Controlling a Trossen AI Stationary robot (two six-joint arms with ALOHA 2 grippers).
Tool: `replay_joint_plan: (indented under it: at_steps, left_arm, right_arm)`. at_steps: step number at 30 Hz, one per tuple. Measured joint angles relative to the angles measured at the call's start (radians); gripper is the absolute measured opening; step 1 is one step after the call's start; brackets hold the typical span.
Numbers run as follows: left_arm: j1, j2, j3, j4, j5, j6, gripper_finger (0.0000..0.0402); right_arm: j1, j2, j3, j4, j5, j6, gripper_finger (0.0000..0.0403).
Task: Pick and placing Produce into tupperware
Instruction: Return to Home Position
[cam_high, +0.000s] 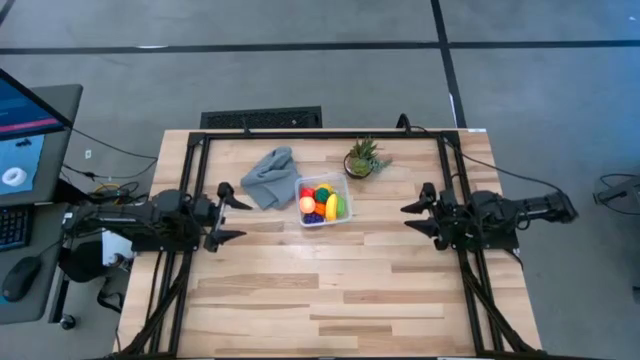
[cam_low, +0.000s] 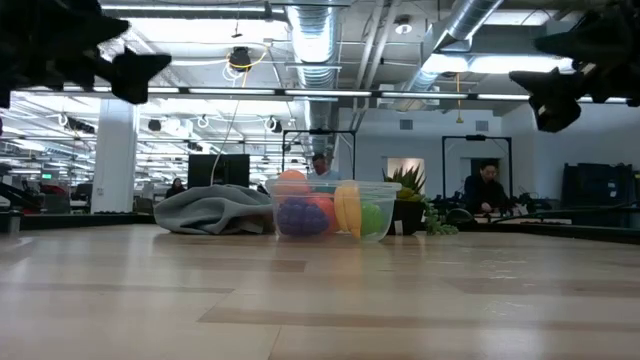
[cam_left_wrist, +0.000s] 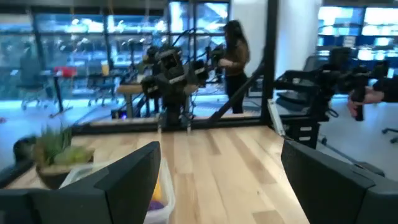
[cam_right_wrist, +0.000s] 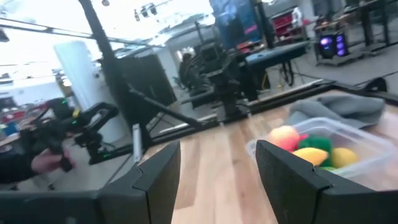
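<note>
The picking looks finished. The small toy fruits and vegetables (cam_high: 322, 203) sit heaped inside the clear squarish plastic tupperware (cam_high: 325, 179), which stands mouth-up, a touch skewed to the wooden table (cam_high: 330, 300), with no real long axis. The left gripper (cam_high: 246, 220) and right gripper (cam_high: 405, 217) hang well apart on either side of it, the left wide open, the right partly open, holding nothing. I'd say only parking the arms is left, with no grasp needed.

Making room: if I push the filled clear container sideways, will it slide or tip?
Likely slides: the tupperware sits low and wide on the smooth wooden table. Thin clear walls suggest it's light, so it may skid. The heaped produce might shift.
</note>
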Motion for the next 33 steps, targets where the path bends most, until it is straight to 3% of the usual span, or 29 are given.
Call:
replay_joint_plan:
  at_steps: [4, 9, 13, 20, 33]
  left_arm:
    - [0.000, -0.083, 0.074, -0.026, 0.060, 0.092, 0.0323]
    - [0.000, -0.127, 0.208, -0.382, 0.097, 0.067, 0.0323]
    - [0.000, -0.132, 0.237, -0.490, 0.121, 0.008, 0.0323]
    - [0.000, -0.130, 0.173, -0.335, 0.117, 0.088, 0.0323]
    - [-0.002, -0.130, -0.001, -0.054, 0.057, 0.017, 0.0323]
  right_arm:
    - [0.039, 0.000, 0.000, 0.021, 0.027, -0.012, 0.0234]
    - [0.065, 0.000, 0.000, 0.025, 0.078, -0.016, 0.0234]
    - [0.076, 0.000, 0.000, 0.012, 0.079, -0.034, 0.0234]
    - [0.073, 0.000, 0.000, 0.031, 0.178, -0.042, 0.0234]
    - [0.088, 0.000, 0.000, 0.024, 0.179, -0.042, 0.0234]
